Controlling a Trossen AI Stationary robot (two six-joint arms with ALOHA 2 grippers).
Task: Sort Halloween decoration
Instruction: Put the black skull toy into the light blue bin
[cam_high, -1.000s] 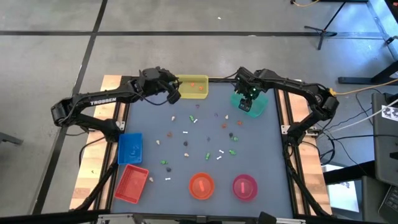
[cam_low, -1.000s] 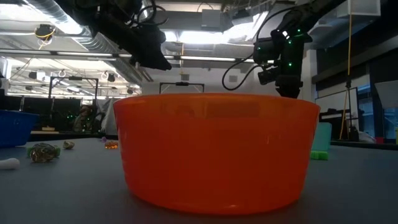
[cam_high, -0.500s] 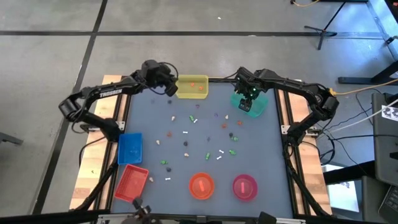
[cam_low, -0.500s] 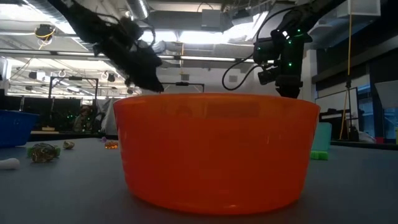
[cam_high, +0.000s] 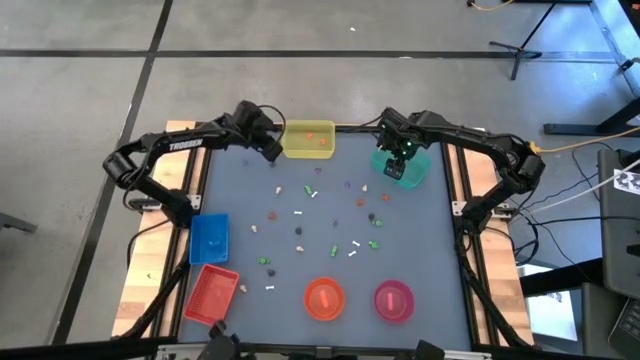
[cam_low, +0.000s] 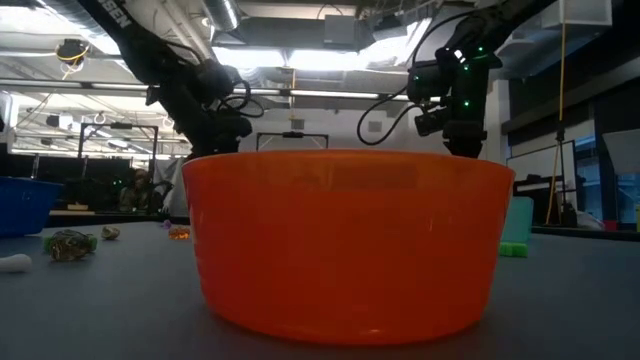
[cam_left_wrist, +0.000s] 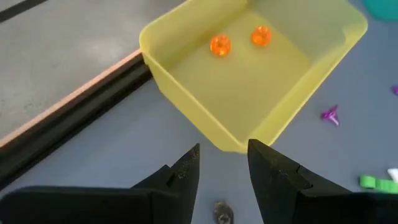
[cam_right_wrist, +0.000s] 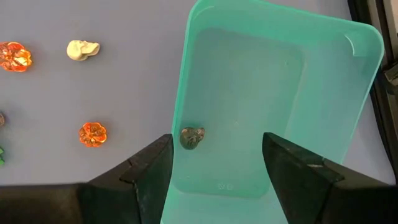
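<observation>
Left gripper (cam_high: 272, 150), high view: upper left of centre, just beside the left end of the shallow yellow plastic tray (cam_high: 308, 141) at the table's far edge; right gripper (cam_high: 398, 160) in the upper right over the teal plastic tray (cam_high: 410, 170). Tiny Halloween trinkets (cam_high: 318, 215) lie scattered mid-table; blue tray (cam_high: 209, 238) and red tray (cam_high: 212, 293) at lower left, orange bowl (cam_high: 324, 299) and pink bowl (cam_high: 393, 300) along the bottom edge. Low view: the orange bowl fills the frame centre and hides most of the table; a few trinkets sit at the left edge; the arms are dark shapes up top. Left wrist view: fingers parted, empty, with a small dark grey trinket (cam_left_wrist: 220, 212) on the mat between the tips; two orange pumpkin beads (cam_left_wrist: 220, 45) sit in the yellow tray ahead. Right wrist view: jaws spread wide, holding nothing, a dark grey skull-like trinket (cam_right_wrist: 191, 137) lying in the teal tray below; orange pumpkins (cam_right_wrist: 92, 133) and a beige piece (cam_right_wrist: 83, 49) on the mat at left. Judgement: right looks done with a drop; left is lined up to pick the grey piece, needing a descent and close. Tray wall close ahead could get bumped.
</observation>
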